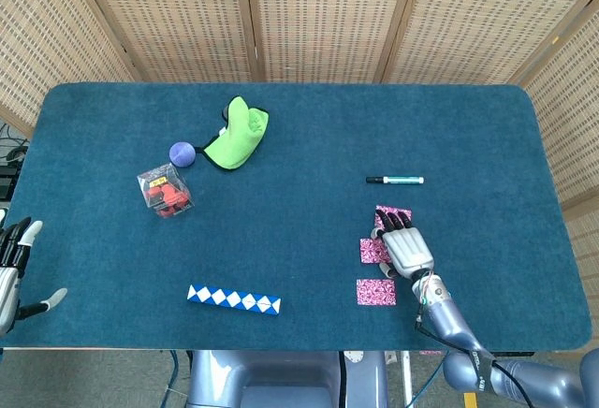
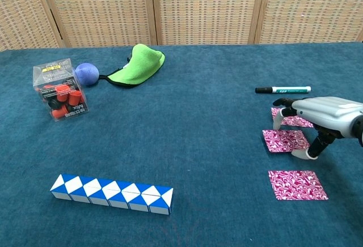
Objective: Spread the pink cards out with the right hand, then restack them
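Observation:
Three pink patterned cards lie apart on the blue table at the right. The nearest card (image 2: 297, 184) (image 1: 375, 291) lies alone. The middle card (image 2: 285, 140) (image 1: 373, 251) and the far card (image 2: 282, 114) (image 1: 387, 212) sit under my right hand (image 2: 323, 115) (image 1: 405, 244). That hand hovers palm down, fingers arched, fingertips (image 2: 277, 123) near the far card, thumb (image 2: 309, 152) beside the middle card. It holds nothing. My left hand (image 1: 13, 268) shows at the left edge of the head view, fingers apart and empty.
A marker pen (image 1: 394, 180) lies just beyond the cards. A blue-white folding snake toy (image 1: 233, 299) sits near the front edge. At the far left are a clear box of red pieces (image 1: 165, 190), a purple ball (image 1: 182, 153) and a green cloth (image 1: 239, 135).

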